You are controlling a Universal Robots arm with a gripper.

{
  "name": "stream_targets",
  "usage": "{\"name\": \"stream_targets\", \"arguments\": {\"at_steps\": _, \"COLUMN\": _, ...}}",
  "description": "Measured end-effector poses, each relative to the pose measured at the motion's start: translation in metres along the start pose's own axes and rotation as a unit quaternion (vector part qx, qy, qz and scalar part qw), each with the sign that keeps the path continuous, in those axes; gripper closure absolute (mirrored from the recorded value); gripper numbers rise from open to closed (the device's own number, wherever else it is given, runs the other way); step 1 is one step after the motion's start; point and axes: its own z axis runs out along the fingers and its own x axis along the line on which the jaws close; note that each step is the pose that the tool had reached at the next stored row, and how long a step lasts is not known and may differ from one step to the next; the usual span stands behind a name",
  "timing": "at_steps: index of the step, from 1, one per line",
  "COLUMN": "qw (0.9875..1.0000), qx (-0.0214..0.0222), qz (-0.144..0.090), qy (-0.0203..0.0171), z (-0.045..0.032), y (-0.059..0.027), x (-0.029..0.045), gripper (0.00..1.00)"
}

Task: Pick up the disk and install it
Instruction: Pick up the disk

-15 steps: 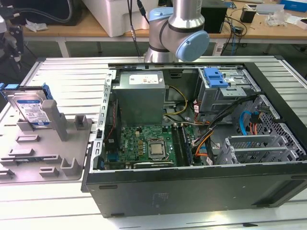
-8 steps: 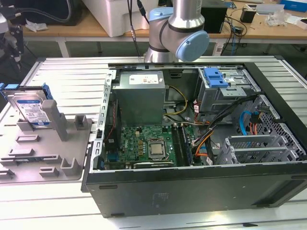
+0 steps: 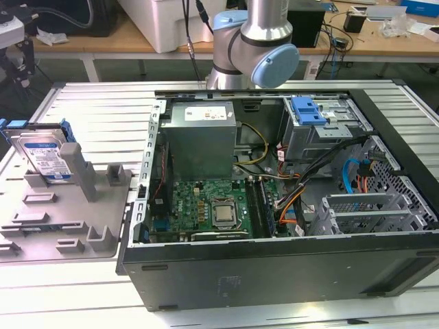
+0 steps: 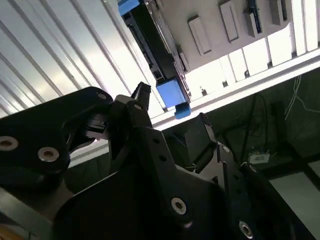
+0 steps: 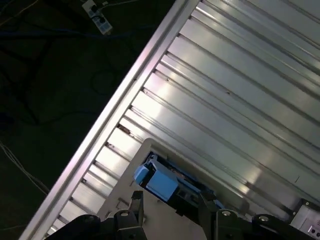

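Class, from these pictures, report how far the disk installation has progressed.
Nothing looks done: the disk stands in its grey holder, outside the computer case. In hand: the open gripper faces the disk, holding nothing. Left: pickup and installing.

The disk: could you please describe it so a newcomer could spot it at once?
On the exterior view's left of the open black computer case lies a grey plastic fixture tray. At its far corner a flat silver hard drive stands tilted beside a grey post. Unlike the grey blocks nearby, it bears a white-and-blue label and blue bracket.
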Motion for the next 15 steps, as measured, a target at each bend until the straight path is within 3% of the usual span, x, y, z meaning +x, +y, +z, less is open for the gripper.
{"name": "stream_targets", "arguments": {"at_steps": 3, "qw": 0.9992, "qx": 0.0016, "qz": -0.041, "qy": 0.0016, "z": 0.0006, "y": 0.0000, "x": 0.0000, "gripper": 0.44}}
{"name": "stream_targets", "arguments": {"at_steps": 5, "qw": 0.9971, "qx": 0.0030, "qz": -0.076, "qy": 0.0031, "z": 0.0010, "y": -0.0001, "x": 0.0000, "gripper": 0.44}}
{"name": "stream_targets", "arguments": {"at_steps": 8, "qw": 0.9941, "qx": 0.0043, "qz": -0.108, "qy": 0.0044, "z": 0.0012, "y": -0.0001, "x": 0.0000, "gripper": 0.44}}
{"name": "stream_targets", "arguments": {"at_steps": 9, "qw": 0.9924, "qx": 0.0049, "qz": -0.123, "qy": 0.0050, "z": 0.0012, "y": -0.0001, "x": 0.0000, "gripper": 0.44}}
{"name": "stream_targets", "arguments": {"at_steps": 11, "qw": 0.9899, "qx": 0.0056, "qz": -0.142, "qy": 0.0057, "z": 0.0012, "y": 0.0000, "x": 0.0000, "gripper": 0.44}}
{"name": "stream_targets", "arguments": {"at_steps": 12, "qw": 0.9868, "qx": 0.0065, "qz": -0.162, "qy": 0.0065, "z": 0.0012, "y": 0.0000, "x": 0.0000, "gripper": 0.44}}
{"name": "stream_targets", "arguments": {"at_steps": 14, "qw": 0.9831, "qx": 0.0073, "qz": -0.183, "qy": 0.0074, "z": 0.0012, "y": -0.0001, "x": 0.0000, "gripper": 0.44}}
{"name": "stream_targets", "arguments": {"at_steps": 15, "qw": 0.9797, "qx": 0.0080, "qz": -0.200, "qy": 0.0081, "z": 0.0012, "y": -0.0001, "x": 0.0000, "gripper": 0.44}}
